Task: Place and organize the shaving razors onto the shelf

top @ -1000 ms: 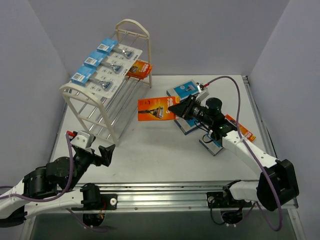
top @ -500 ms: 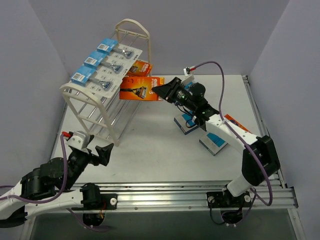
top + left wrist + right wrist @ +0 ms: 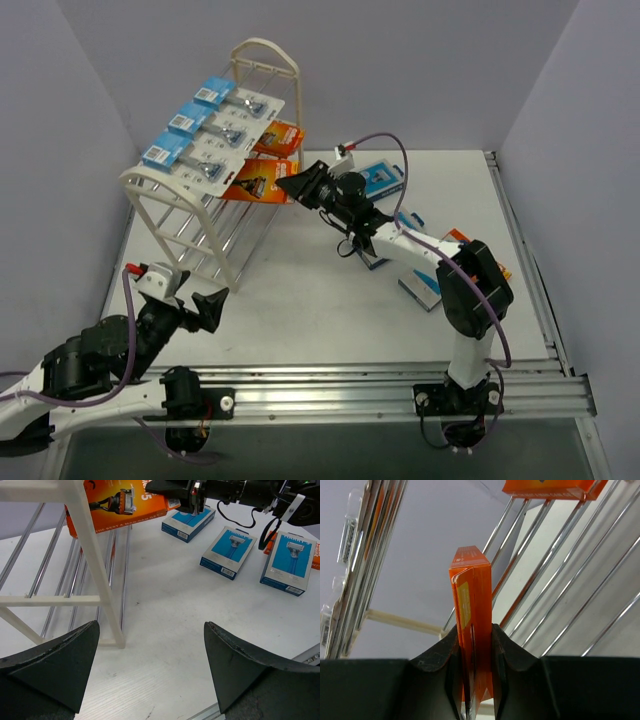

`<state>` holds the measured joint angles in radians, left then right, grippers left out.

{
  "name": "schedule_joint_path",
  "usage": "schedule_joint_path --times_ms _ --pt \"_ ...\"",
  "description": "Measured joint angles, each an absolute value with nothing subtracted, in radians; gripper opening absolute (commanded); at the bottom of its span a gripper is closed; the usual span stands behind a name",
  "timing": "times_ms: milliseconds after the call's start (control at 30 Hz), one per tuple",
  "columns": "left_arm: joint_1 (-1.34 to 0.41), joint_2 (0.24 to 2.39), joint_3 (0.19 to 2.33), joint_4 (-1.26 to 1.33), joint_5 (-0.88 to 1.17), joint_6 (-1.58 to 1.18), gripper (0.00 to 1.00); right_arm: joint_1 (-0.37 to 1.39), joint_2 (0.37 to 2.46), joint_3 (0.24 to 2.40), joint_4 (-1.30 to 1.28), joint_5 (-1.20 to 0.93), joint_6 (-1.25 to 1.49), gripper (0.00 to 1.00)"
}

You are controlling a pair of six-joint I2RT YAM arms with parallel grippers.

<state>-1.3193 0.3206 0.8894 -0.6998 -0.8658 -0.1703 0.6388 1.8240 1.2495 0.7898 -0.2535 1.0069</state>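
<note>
The shelf stands at the back left. Three white blister razor cards lie on its top tier, and an orange box lies on the tier below. My right gripper is shut on a second orange razor box, holding it at the shelf's right side next to the first. In the right wrist view this box stands edge-on between the fingers, with the shelf rods just beyond it. My left gripper is open and holds nothing, raised by the shelf's near end frame.
Blue-and-white razor boxes lie on the table right of the shelf; the left wrist view shows three. Another orange box peeks out behind the right arm. A metal rail runs along the near edge.
My right arm has swung left, carrying the orange box from above the middle of the table to the shelf's side. The left arm has hardly moved.
</note>
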Motion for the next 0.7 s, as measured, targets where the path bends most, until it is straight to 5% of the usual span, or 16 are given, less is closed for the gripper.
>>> schedule_joint_path --times_ms 700 --pt "-1.319 0.322 0.889 -0.700 -0.848 -0.171 0.94 0.715 2.067 1.398 0.977 0.026 1.127 0.00"
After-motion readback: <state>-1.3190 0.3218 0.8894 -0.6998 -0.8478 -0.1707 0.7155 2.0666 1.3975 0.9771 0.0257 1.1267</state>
